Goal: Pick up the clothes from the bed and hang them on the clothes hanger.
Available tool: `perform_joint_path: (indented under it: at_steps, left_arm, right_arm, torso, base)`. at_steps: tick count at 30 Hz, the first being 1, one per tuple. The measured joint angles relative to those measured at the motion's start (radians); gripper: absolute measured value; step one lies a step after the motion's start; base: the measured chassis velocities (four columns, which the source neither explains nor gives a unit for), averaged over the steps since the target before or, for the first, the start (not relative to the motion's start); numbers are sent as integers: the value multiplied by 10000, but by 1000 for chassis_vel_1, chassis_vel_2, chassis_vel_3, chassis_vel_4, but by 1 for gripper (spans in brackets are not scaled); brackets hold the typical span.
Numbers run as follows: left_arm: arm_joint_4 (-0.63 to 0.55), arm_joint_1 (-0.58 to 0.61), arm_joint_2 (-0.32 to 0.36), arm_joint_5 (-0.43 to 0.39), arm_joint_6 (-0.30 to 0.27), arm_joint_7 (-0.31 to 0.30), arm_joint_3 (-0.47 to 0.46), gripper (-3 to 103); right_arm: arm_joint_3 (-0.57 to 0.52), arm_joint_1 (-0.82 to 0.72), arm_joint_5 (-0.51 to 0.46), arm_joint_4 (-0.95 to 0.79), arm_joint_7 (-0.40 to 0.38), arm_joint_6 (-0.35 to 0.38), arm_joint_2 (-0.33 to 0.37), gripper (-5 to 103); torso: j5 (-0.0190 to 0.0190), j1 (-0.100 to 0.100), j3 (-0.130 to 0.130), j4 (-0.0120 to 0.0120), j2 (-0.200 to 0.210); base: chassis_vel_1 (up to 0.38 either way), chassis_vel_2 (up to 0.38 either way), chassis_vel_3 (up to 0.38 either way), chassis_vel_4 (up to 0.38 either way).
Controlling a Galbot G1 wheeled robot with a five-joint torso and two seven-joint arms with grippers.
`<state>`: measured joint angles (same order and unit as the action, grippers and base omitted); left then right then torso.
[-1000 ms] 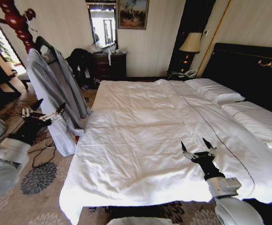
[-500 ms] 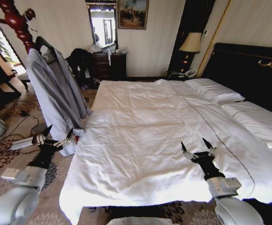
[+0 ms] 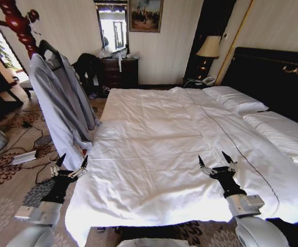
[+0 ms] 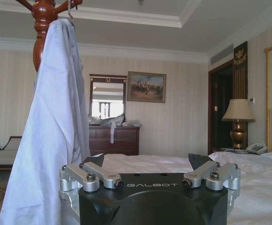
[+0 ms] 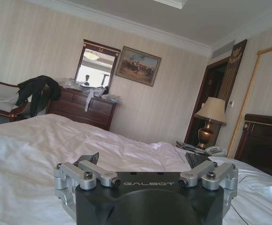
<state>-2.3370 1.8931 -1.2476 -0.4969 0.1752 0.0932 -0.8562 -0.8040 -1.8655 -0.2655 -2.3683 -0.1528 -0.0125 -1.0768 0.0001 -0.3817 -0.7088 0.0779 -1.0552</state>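
Note:
The light grey-lavender shirt (image 3: 61,105) hangs on the black clothes hanger (image 3: 48,48), hooked onto a red wooden coat stand (image 3: 16,21) left of the bed (image 3: 154,149). In the left wrist view the shirt (image 4: 51,122) drapes from the hanger's silver hook (image 4: 70,9). My left gripper (image 3: 69,165) is open, low beside the bed's near left corner, level with the shirt's lower part and apart from it. My right gripper (image 3: 216,163) is open and empty above the white sheet near the bed's foot. The left gripper (image 4: 147,161) and right gripper (image 5: 143,160) hold nothing.
A black garment (image 3: 87,65) lies by a dark dresser (image 3: 120,71) under a mirror at the far wall. A lamp (image 3: 209,47) and phone stand by the dark headboard (image 3: 272,77). Cables and a power strip (image 3: 23,157) lie on the patterned carpet at left.
My left arm has come down toward the shirt's lower hem and toward the bed's near corner. The shirt hangs free. The right arm has not moved.

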Motion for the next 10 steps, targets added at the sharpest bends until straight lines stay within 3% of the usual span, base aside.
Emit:
perform_joint_path:
  at_steps: [10]
  left_arm:
    - [208,181,-432,307,91,93,92,100]
  right_arm:
    - [0,0,0,0,0,0,0,100]
  torso:
    - [-1,-1,0,0,0]
  base:
    - [0,0,0,0]
